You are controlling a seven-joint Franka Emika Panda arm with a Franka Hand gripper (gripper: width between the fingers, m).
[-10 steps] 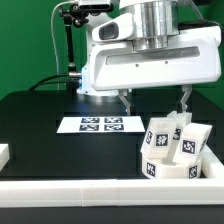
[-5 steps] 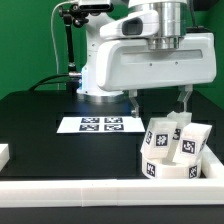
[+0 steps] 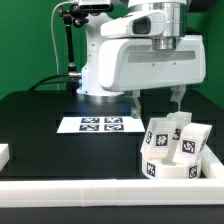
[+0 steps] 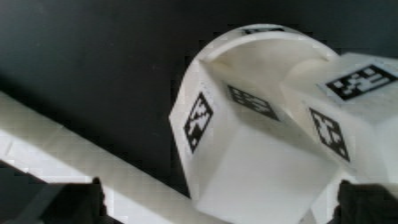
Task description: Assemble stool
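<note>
Both views show seat (image 4: 267, 60) top.

backdrop: green wall (image 3: 30, 40) behind the whole scene, flat and evenly lit
table (image 3: 40, 140): black, matte top, filling most of the exterior view
marker board (image 3: 100, 124): thin white sheet with black square tags, lying flat on the table near its middle
rail (image 3: 70, 190): long white border along the table's near edge
stand (image 3: 68, 45): black upright post at the back, on the exterior view's left
light: bright, soft, with no hard shadows
</note>
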